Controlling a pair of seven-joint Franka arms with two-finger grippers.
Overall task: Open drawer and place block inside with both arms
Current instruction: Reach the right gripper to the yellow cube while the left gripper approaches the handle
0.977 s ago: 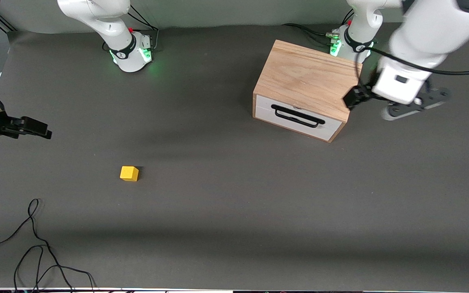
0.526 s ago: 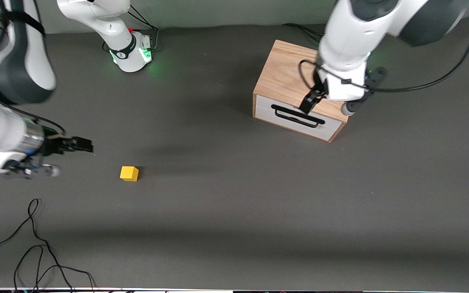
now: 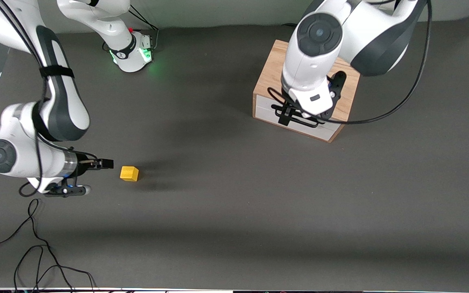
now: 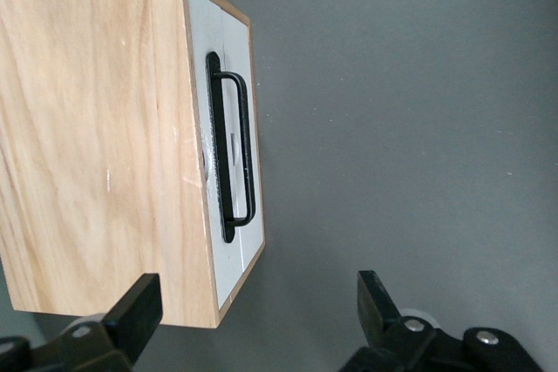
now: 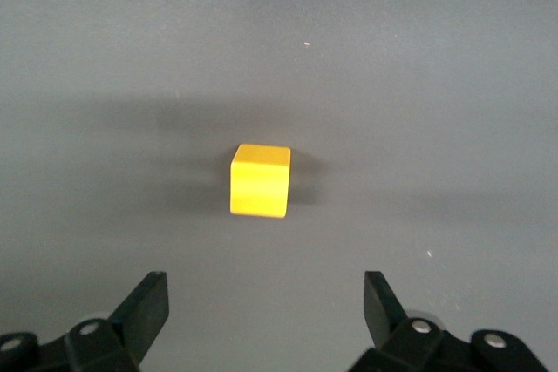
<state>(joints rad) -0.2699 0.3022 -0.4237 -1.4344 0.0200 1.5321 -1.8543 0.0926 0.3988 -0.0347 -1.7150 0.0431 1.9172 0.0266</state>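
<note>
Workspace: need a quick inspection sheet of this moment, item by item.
Surface: dark grey table, bare around the job's things.
Drawer: shut in its wooden box, black handle free.
Block: yellow cube on the table, toward the right arm's end.
Clutter: nothing seen.
Left hand: open, over the drawer's front, holding nothing.
Right hand: open, well above the table, short of the block, not touching it.
Cables: loose black cable on the table's near corner; another loops from the left arm.
Surroundings: green-lit arm base.

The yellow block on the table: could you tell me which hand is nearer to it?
Right. The right hand is open and still short of the block, not touching; the left hand is open over the drawer's handle.
</note>
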